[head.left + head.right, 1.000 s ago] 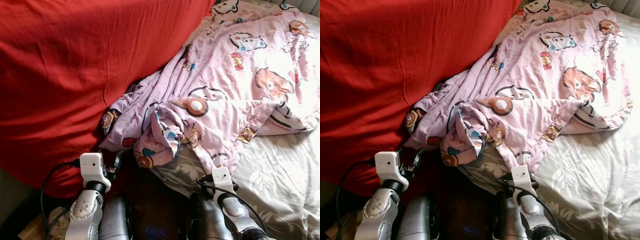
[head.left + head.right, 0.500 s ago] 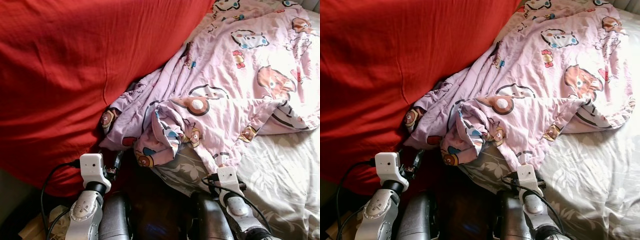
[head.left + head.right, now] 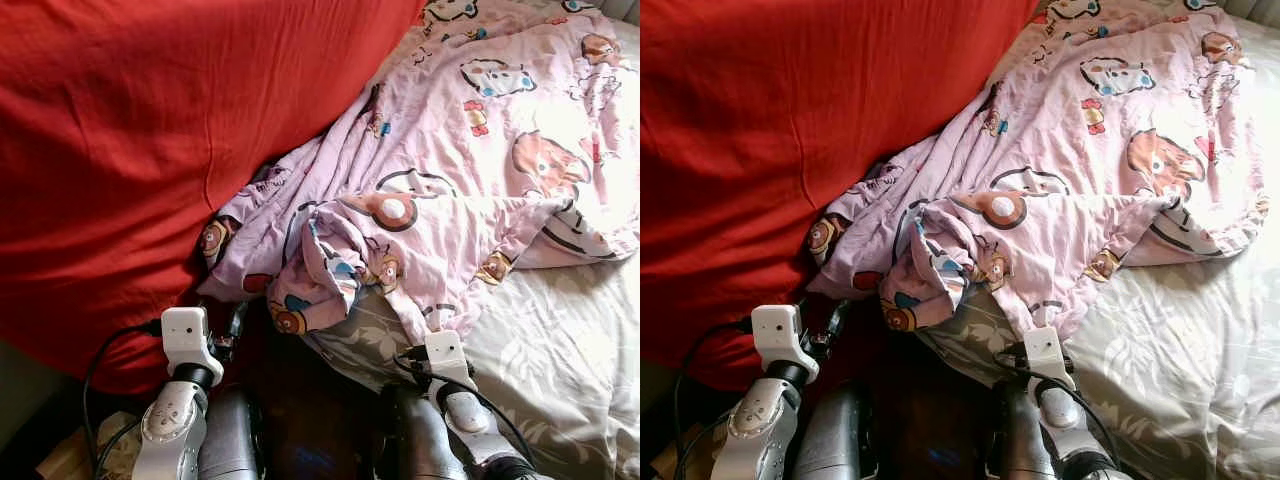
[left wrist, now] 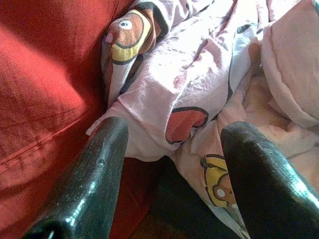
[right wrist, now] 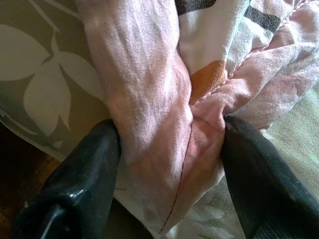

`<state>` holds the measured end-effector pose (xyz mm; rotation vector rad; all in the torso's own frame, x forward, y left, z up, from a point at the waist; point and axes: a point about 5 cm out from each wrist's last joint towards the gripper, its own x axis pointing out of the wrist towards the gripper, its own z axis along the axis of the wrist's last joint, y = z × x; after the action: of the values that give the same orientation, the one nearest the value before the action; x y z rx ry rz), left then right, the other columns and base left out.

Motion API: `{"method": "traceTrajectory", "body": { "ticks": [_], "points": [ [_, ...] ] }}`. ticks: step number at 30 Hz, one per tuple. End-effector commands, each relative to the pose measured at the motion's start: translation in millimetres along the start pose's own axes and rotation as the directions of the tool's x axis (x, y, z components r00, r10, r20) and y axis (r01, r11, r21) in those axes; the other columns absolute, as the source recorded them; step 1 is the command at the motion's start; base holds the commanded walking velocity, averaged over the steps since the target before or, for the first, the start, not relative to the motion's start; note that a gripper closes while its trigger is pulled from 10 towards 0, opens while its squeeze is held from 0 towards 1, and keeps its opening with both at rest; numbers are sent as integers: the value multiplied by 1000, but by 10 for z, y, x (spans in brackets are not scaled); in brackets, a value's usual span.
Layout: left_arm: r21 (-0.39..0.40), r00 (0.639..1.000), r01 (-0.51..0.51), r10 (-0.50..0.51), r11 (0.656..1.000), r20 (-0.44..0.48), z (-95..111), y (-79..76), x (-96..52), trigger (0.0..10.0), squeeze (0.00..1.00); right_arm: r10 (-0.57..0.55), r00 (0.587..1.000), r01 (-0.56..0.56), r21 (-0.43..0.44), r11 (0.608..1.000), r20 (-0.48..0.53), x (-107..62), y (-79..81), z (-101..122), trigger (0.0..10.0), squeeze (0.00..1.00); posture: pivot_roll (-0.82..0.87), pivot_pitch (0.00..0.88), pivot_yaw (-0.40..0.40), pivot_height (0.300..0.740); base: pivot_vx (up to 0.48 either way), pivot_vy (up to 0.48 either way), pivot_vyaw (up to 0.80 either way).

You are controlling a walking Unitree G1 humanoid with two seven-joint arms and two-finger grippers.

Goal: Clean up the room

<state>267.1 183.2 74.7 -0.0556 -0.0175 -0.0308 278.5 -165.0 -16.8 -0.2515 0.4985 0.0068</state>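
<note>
A pink quilt [image 3: 470, 170] printed with cartoon animals lies crumpled across a bed, its near edge bunched and hanging over the side. My right gripper [image 5: 169, 134] is at the quilt's hanging corner [image 3: 432, 318]. Its fingers [image 5: 94, 159] stand open, with a thick fold of pink cloth between them that touches both. My left gripper [image 4: 174, 134] is open just short of the quilt's left edge [image 4: 164, 99], beside the red cloth, with nothing between its fingers.
A big red blanket [image 3: 150, 120] covers the left half of the scene. The bed wears a grey sheet with pale leaves [image 3: 560, 340]. Below the bed edge is dark floor [image 3: 310, 420], with cardboard at the lower left [image 3: 70, 460].
My right wrist has shifted a little left, back toward the quilt's corner. The left arm and the quilt look unchanged.
</note>
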Motion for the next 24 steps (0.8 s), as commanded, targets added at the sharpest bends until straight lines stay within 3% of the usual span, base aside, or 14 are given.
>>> {"method": "traceTrajectory", "body": {
  "ticks": [1, 24],
  "points": [
    [6, 1000, -4, 4, 1000, -23, -46, -6, -53, 10000, 0, 26, 999, -27, -10, 1000, -28, -29, 55, -78, 0, 0, 161, 240, -44, 591, 0, 0, 0],
    [-12, 999, 4, -5, 1000, -36, -72, -26, -62, 10000, 0, -63, 990, 57, -52, 997, -124, -56, -90, -229, 0, 0, 161, 247, -48, 591, 0, 0, 0]
  ]
}}
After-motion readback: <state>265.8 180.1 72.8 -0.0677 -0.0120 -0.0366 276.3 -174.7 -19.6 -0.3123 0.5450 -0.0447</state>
